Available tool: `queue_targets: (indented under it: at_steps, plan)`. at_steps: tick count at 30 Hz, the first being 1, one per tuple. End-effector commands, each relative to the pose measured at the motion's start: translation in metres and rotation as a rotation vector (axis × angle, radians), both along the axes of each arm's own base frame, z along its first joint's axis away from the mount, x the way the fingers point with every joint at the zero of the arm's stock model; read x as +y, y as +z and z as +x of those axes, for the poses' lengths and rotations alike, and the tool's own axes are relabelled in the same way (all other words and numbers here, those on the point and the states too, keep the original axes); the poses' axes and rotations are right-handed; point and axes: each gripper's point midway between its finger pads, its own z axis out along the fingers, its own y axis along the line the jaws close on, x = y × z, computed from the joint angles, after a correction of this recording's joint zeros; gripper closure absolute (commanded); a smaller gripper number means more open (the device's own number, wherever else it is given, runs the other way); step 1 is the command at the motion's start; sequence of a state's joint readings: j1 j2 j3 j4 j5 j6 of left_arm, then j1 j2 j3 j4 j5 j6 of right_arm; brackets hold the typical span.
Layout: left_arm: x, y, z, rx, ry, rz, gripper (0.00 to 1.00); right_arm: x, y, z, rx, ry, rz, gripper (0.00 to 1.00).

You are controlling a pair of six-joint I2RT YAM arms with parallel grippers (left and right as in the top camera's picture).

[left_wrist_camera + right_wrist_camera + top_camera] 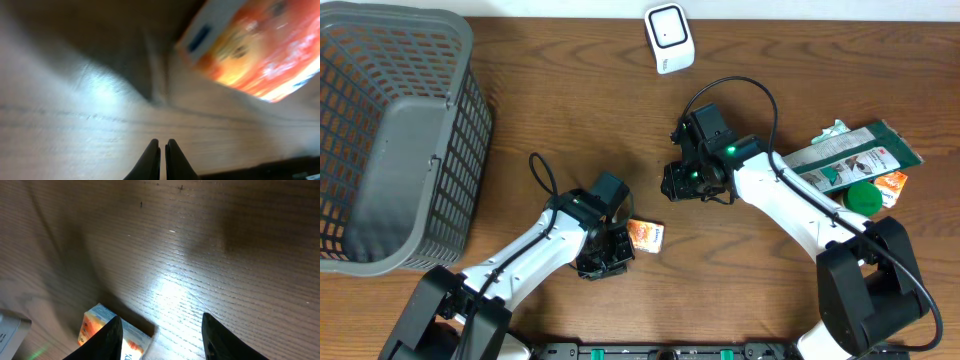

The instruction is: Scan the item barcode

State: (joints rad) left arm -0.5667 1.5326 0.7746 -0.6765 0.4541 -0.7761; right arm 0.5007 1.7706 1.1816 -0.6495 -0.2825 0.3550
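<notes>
While the left gripper (163, 143) hung low over the table (570, 110), its two fingers were pressed together with nothing between them. The left wrist view was blurred. It showed the small orange packet (255, 45) lying on the wood ahead of the fingertips and off to the right, clear of them. From overhead the packet sat flat just beside the front of that gripper. Contact could not be judged there.

Right gripper (161, 317): fingers (112, 337) stood well apart, wood and one end of the orange packet in view between them, gripping nothing. In the right wrist view the orange packet showed at lower left, partly hidden behind one finger and with its end showing in the gap, on the table beyond. From overhead this gripper was near the table's middle, up and to the right of the packet and apart from it.

White scanner (669, 37) lay at the far edge of the table, well apart from both grippers and the packet. Grey basket (380, 230) stood at the left. On the right lay a green pouch (850, 155), a round green lid (863, 197) and another orange pack (892, 184), bunched together.
</notes>
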Motion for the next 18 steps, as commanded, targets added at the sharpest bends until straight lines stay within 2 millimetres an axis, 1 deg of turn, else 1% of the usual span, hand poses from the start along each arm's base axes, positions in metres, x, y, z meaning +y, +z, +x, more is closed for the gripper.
queue_targets:
  at_steps: [1, 6, 8, 14, 15, 18]
  plan:
    - [-0.003, -0.002, 0.01, -0.042, 0.01, -0.001, 0.92, 0.004, 0.0, -0.003, -0.005, 0.024, 0.002, 0.54]
    - [-0.004, -0.003, 0.034, -0.153, 0.02, 0.01, 0.91, 0.008, 0.0, -0.008, 0.004, 0.038, -0.003, 0.53]
    - [-0.002, -0.004, 0.043, -0.198, 0.027, 0.031, 0.91, 0.008, -0.002, -0.013, 0.016, 0.046, -0.009, 0.53]
    - [0.001, -0.004, 0.061, -0.281, 0.041, 0.063, 0.9, 0.021, -0.006, -0.029, 0.028, 0.095, -0.017, 0.53]
    - [0.0, -0.003, 0.063, -0.293, 0.044, 0.061, 0.88, 0.024, -0.006, -0.032, 0.029, 0.106, -0.018, 0.53]
    - [-0.004, -0.001, 0.07, -0.321, 0.047, 0.042, 0.87, 0.031, -0.009, -0.043, 0.036, 0.14, -0.023, 0.52]
